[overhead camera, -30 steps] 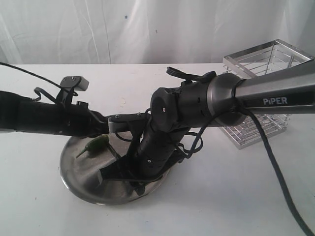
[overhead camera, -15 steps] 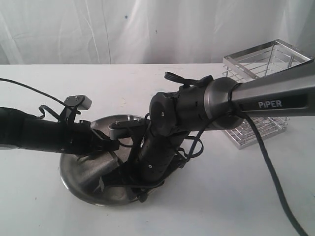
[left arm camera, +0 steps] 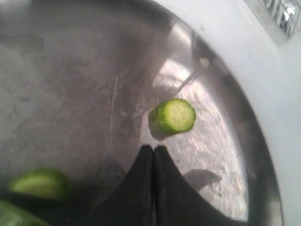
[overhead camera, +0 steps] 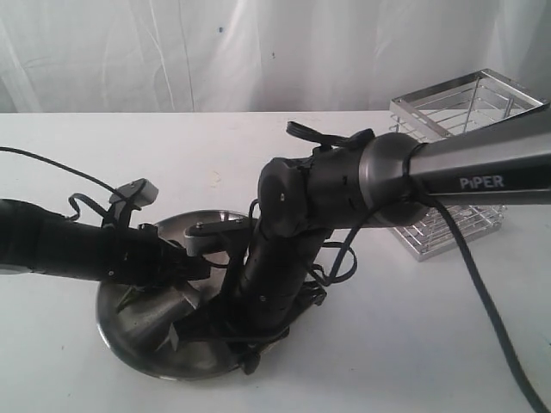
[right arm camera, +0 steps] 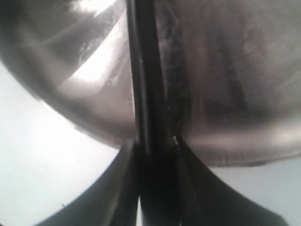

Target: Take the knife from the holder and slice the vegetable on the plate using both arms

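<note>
White curtain point(overhead camera: 258, 52) hangs behind a white table point(overhead camera: 413, 344). Both arms bend down over the near left part of it. The right arm point(overhead camera: 482, 168) reaches across from the right, and the left arm point(overhead camera: 60, 249) comes in low from the left. The wire holder point(overhead camera: 430, 90) stands far right, well apart from the work, and no knife shows in it.

The steel plate point(overhead camera: 142, 331) lies under both wrists. In the right wrist view, the right arm's jaws are clamped on the knife point(right arm camera: 143, 94), whose dark length runs out over the plate's rim. The left arm's jaws are pressed together with nothing between their tips.

The vegetable is on the plate and already cut. A short slice point(left arm camera: 174, 115) with a pale green face lies just ahead of those tips. A larger green piece point(left arm camera: 40, 183) sits close under the left wrist, but I cannot tell whether the jaws touch it.

Slicing appears to be the step in hand. The next cut likely calls for steadying the larger piece and setting the blade squarely across it before pressing down.
</note>
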Tool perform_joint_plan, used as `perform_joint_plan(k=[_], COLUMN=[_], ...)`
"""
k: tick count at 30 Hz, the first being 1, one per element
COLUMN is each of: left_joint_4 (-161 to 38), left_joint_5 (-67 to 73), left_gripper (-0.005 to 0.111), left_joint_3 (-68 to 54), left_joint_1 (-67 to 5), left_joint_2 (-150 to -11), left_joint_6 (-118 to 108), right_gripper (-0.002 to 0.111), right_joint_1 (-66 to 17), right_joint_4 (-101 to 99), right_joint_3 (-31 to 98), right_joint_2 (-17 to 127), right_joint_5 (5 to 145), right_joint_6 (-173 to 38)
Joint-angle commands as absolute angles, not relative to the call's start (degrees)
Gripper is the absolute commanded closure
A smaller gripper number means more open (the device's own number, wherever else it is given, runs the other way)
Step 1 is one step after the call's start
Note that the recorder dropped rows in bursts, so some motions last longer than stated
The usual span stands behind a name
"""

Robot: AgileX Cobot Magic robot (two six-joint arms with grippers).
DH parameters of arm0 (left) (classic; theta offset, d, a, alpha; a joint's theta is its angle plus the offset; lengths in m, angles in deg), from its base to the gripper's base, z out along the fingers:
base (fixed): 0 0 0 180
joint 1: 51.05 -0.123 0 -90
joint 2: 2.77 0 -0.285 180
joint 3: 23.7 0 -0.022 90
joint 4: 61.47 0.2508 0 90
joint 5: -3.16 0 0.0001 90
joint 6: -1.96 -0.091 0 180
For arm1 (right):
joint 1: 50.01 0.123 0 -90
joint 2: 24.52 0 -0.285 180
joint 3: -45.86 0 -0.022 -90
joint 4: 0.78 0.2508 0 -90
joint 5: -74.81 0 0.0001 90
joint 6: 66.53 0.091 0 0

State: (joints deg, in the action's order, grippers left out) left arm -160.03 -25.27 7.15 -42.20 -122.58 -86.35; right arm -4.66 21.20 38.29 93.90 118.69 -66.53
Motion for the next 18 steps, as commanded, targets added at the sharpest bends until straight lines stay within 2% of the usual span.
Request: perform_joint_plan(k=[1, 7, 18], left_joint_4=[-156.47, -156.47, -156.59], left_joint_5=[-8.65, -12.83, -13.55], left_gripper=[0.107, 0.107, 0.107], left_joint_3=[11.37, 9.30, 5.25], left_joint_1=[-41.79, -41.79, -41.79], left_joint_2=[-126.89, -122.99, -104.53], left_joint_6=[-86.04, -86.51, -86.63], right_gripper=[0.108, 0.108, 0.108], right_joint_1=[-5.36, -5.36, -5.36], right_joint_4=[19.84, 19.58, 18.71], right_joint_3=[38.61, 38.61, 38.61], right_joint_2=[89.05, 88.38, 88.48], right_joint_5=[119.70, 119.86, 116.96], right_joint_6=[-64.76, -63.56, -63.13])
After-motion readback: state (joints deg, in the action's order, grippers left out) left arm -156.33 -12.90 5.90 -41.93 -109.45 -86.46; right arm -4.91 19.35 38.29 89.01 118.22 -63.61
